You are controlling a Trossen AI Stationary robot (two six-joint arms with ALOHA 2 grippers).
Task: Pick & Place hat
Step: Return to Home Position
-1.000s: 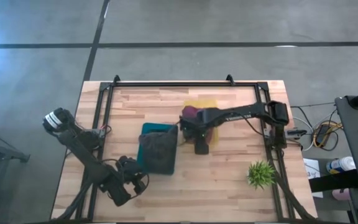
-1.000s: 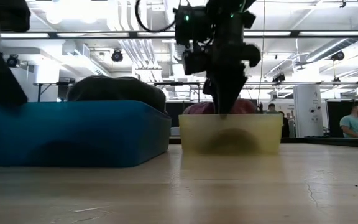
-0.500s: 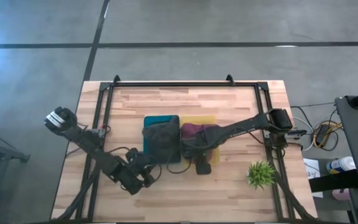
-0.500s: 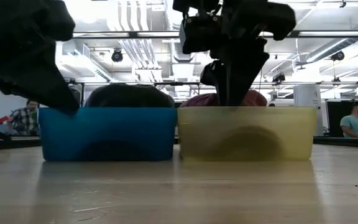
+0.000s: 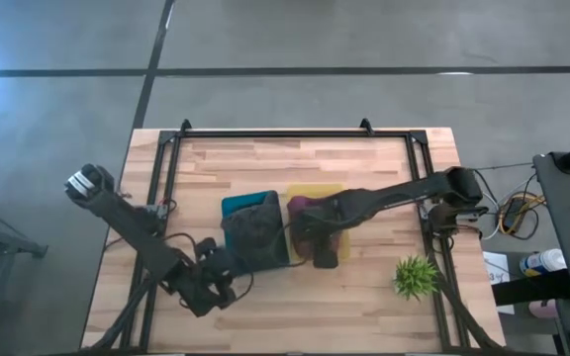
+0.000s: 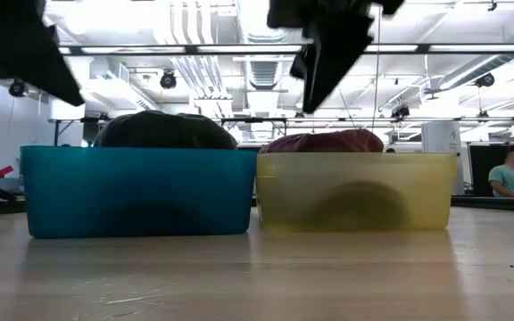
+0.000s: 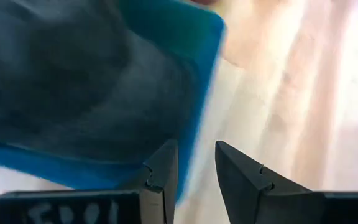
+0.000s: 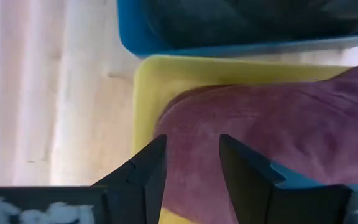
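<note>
A dark grey hat (image 5: 254, 233) fills a blue bin (image 5: 234, 206) at the table's middle. A maroon hat (image 5: 308, 208) lies in the yellow bin (image 5: 331, 194), which stands against the blue bin's right side. In the low view both hats (image 6: 163, 130) (image 6: 324, 142) bulge above the bin rims. My left gripper (image 7: 194, 154) is open and hovers over the blue bin's near-left edge (image 7: 197, 118). My right gripper (image 8: 192, 142) is open above the maroon hat (image 8: 260, 124), raised clear of it in the low view (image 6: 324, 53).
A small green plant (image 5: 416, 276) stands near the table's near right corner. A black frame (image 5: 275, 133) runs round the table. People (image 6: 511, 174) are in the room beyond the far edge. Bare wood shows at the far part (image 5: 265, 158).
The yellow bin has slid toward the near edge and now stands beside the blue bin, which has turned slightly askew. My right gripper has risen out of the yellow bin. My left gripper, which was down at the blue bin's left wall half a second ago, has lifted away.
</note>
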